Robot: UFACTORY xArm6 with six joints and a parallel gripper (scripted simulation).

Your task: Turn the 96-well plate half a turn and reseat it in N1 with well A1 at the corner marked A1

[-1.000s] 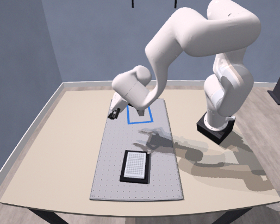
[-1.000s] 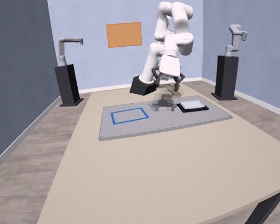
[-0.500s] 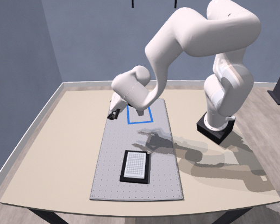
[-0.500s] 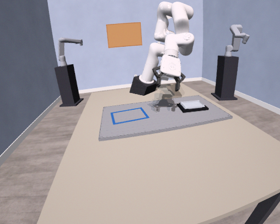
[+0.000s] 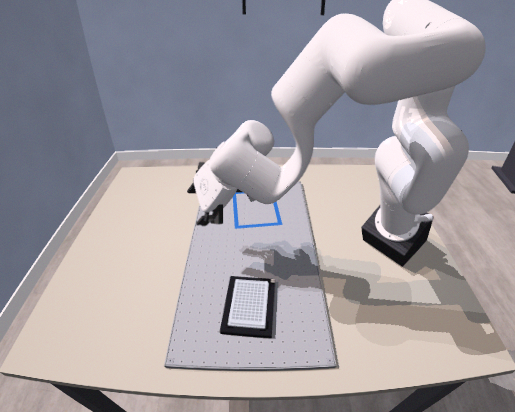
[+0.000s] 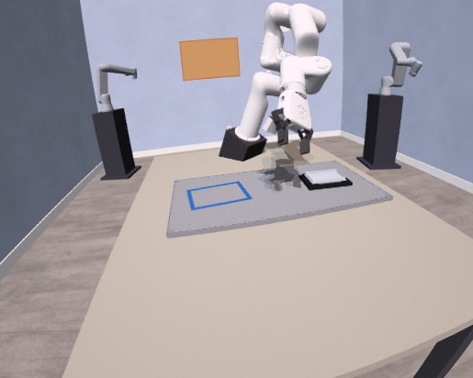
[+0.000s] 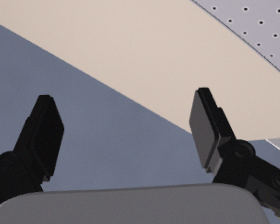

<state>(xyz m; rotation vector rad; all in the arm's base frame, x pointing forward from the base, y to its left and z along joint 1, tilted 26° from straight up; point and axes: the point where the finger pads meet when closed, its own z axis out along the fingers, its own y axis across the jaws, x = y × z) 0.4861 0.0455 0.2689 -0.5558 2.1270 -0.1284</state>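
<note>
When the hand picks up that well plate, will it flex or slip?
The 96-well plate looks like a flat, boxy moulded slab, so probably stiff and light. Its low side walls offer little to grip, so it may slip. The black nest frames it closely; lifting it tilted could jam it.

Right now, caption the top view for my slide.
White arm's open gripper hangs above the grey deck; clear 96-well plate sits in black nest.
</note>
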